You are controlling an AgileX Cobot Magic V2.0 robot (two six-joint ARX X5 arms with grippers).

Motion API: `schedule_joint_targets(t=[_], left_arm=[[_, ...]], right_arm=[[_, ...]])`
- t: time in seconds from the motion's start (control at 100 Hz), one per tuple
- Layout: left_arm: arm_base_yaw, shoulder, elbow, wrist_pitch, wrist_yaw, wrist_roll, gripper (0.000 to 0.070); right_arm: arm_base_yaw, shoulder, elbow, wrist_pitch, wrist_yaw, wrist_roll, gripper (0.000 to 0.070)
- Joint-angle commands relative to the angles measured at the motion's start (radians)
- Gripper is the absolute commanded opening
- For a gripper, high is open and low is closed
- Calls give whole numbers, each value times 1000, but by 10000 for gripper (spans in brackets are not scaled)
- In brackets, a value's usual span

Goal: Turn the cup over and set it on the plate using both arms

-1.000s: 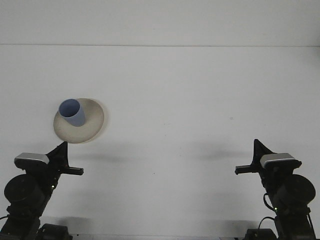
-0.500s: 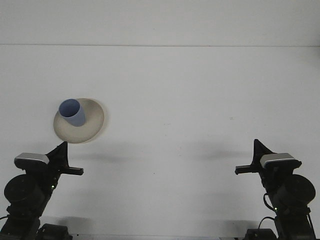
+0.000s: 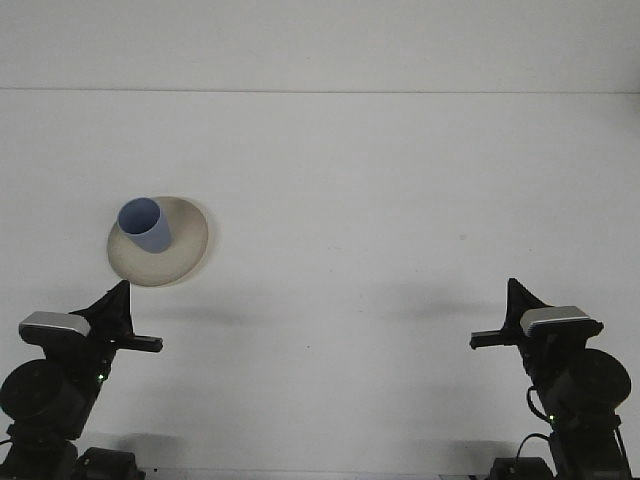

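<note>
The cup, blue and standing upright with its mouth up, sits on the plate toward the plate's far-left part, and the plate lies on the left half of the table, nearer the near edge than the far one. By the look of it the task's goal is already met: the cup is upright and on the plate. The left gripper hangs at the near-left corner, just short of the plate's near rim, so the cup lies straight ahead of it and slightly to its right; whether its fingers are apart or together I cannot tell from this view. The cup's long axis runs vertical, leaning only as the camera angle makes it seem. Across the middle the table is bare, with free room all the way to the far edge. The right gripper hangs at the near-right corner, well apart from the plate, and its fingers are likewise impossible to judge. The left arm is plainly the nearer one for any further touch on the cup.
</note>
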Motion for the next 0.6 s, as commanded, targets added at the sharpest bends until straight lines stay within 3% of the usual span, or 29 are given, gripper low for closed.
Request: schedule_joint_targets(t=[0.0,0.28,0.59], left_arm=[[-2,-20,-42,55,-3,23,11],[-2,-169,-324,329,-3,23,11],[24,-286,-489,355,-3,23,11]], right_arm=[[1,2,8,15,3,13,0],[1,2,8,15,3,13,0],[1,2,8,15,3,13,0]])
